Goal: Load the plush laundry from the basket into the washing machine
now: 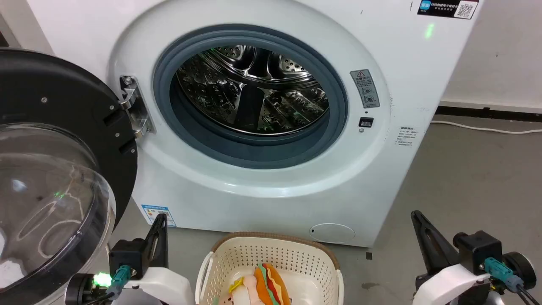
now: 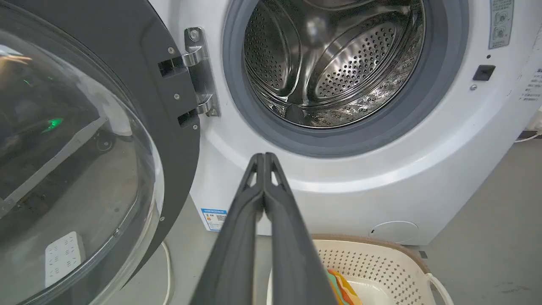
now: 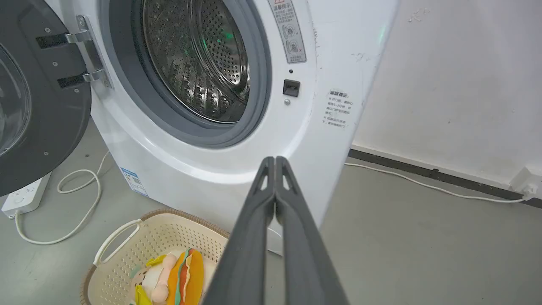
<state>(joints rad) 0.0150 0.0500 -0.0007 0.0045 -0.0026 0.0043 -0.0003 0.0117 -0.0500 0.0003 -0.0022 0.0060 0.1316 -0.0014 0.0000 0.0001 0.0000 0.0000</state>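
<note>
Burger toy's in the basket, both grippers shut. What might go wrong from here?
1. The black-rimmed clear domed door stands open beside the left gripper; a lift with that arm may strike it.
2. The orange hamburger plush toy lies low inside the cream perforated basket; the shut right gripper reaching in may catch the brown rim or push the basket away.
3. The toy could snag on the grey rubber gasket instead of reaching the steel drum.

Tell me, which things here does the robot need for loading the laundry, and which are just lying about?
For the job:
toy, lying in the basket
basket, in front of the washer
washer, with its door open

Lying about:
power strip, on the ground under the door
cable, running along the wall
</note>
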